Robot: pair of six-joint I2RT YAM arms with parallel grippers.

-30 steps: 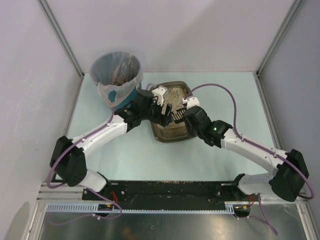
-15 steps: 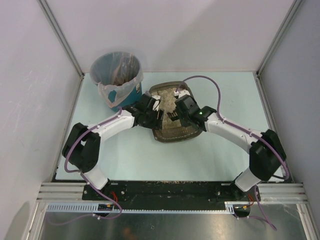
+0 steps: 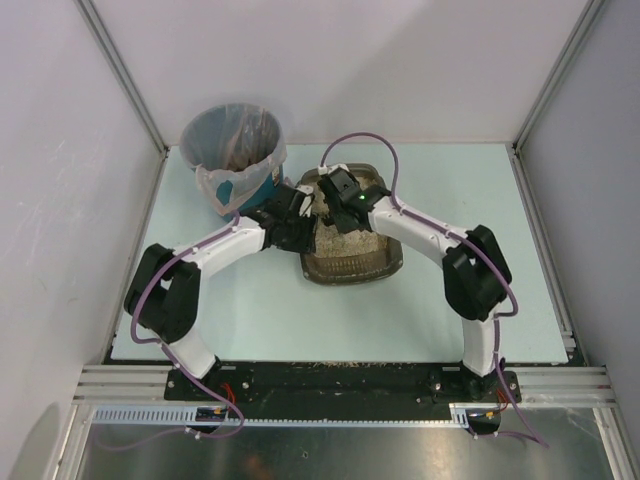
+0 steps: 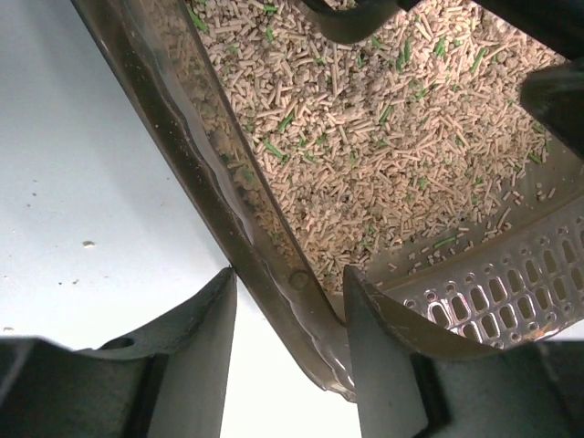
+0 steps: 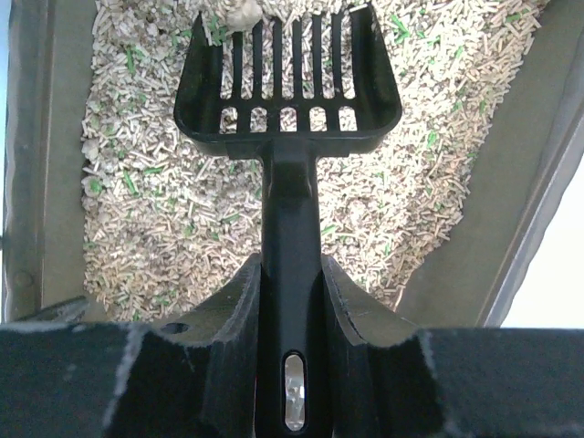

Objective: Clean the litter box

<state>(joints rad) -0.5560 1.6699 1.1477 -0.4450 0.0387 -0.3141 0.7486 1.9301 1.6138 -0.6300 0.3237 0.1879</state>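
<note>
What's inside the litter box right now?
The litter box holds beige pellets with green bits and a black slotted scoop held by the right pincer. Pellets cover its floor, so anything buried is hidden.

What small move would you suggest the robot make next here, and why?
Probably keep the left gripper closed on the litter box rim: its fingers straddle that wall, apparently already clamped, while the right gripper holds the scoop over the litter.
</note>
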